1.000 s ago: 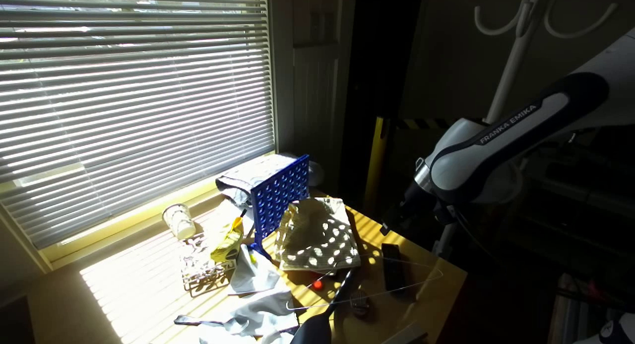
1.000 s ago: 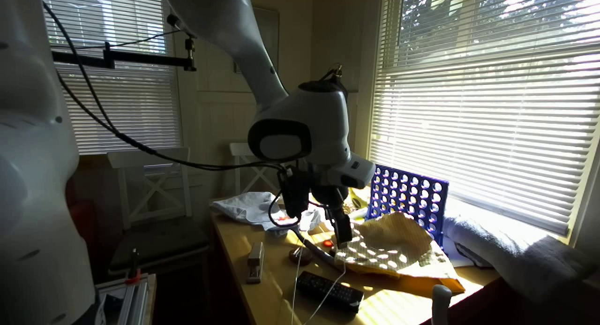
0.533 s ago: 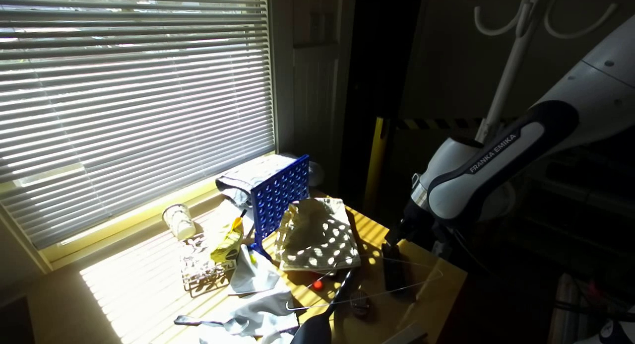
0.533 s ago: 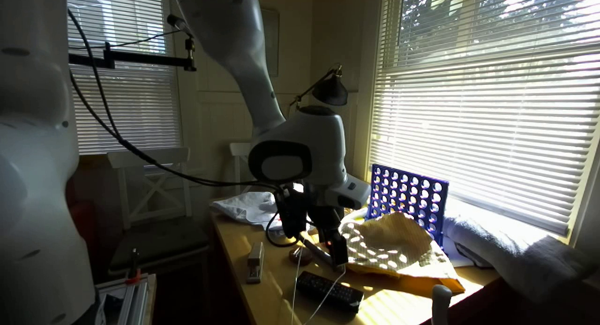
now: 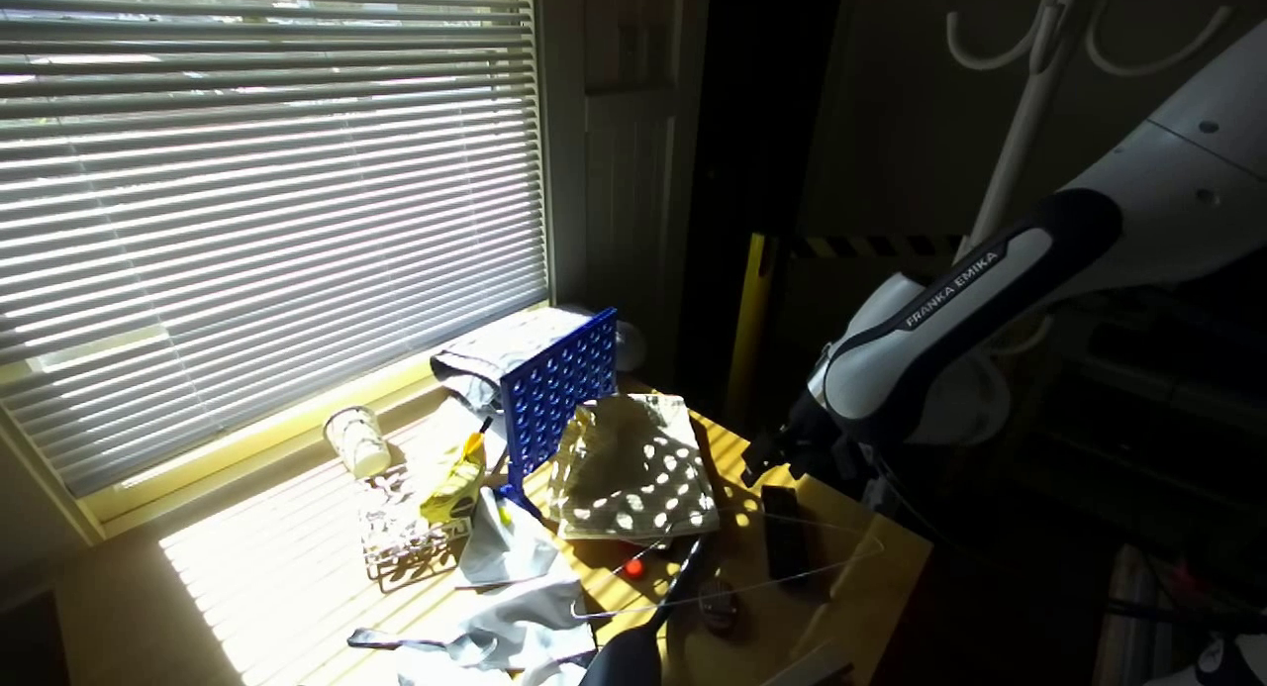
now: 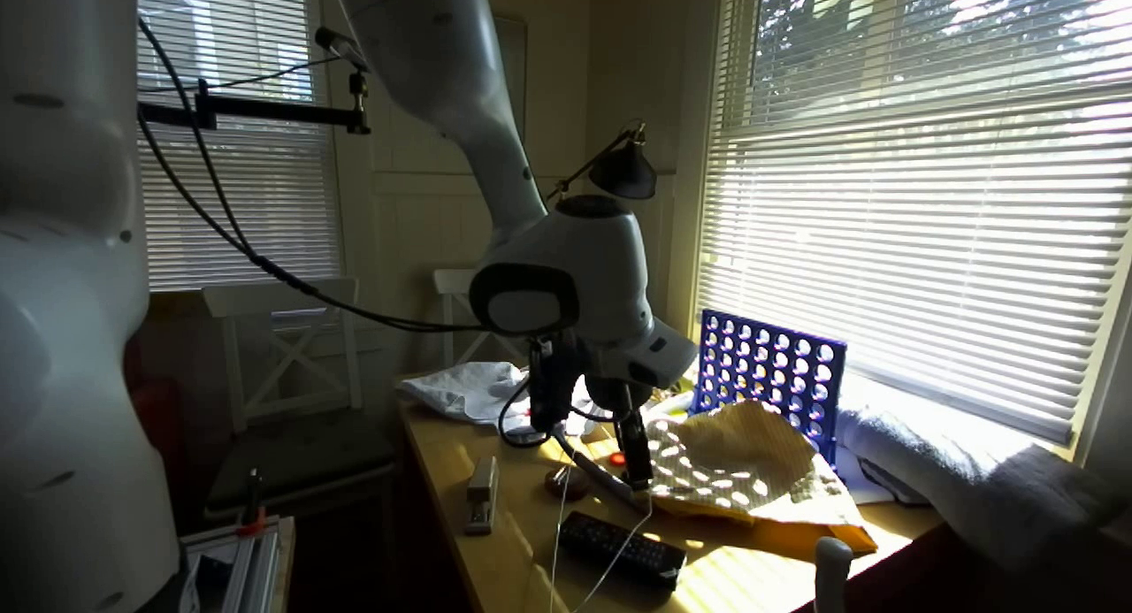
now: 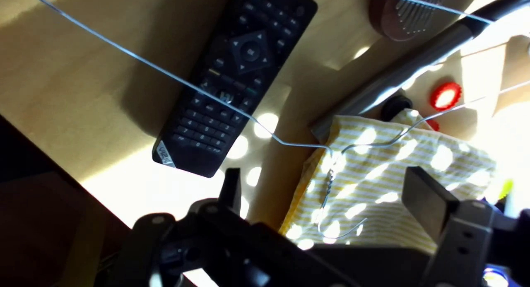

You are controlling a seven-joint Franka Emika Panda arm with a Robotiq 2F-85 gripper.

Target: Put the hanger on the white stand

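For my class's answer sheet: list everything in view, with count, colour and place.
Table: 1, tan, centre
Remote: 1, black, on table
Cloth: 1, yellow striped, on table
Hanger: 1, silvery, over remote and cloth
Grid: 1, blue, beside cloth
Towel: 1, grey, by grid
Stapler: 1, grey, table edge
Kalimba: 1, brown, near stapler
Utensil: 1, dark, beside kalimba
Discs: at least 1, red, near utensil
Packet: 1, yellow, near grid
Cup: 1, white, near packet
Rags: count unclear, pale, near packet
Blinds: at least 2, white, background
Chairs: 2, white, background
Lamp: 1, black, background
Post: 1, yellow, background
Stand: 1, white, beyond table
Arm: 1, white, over table
Gripper: 1, black, open above hanger
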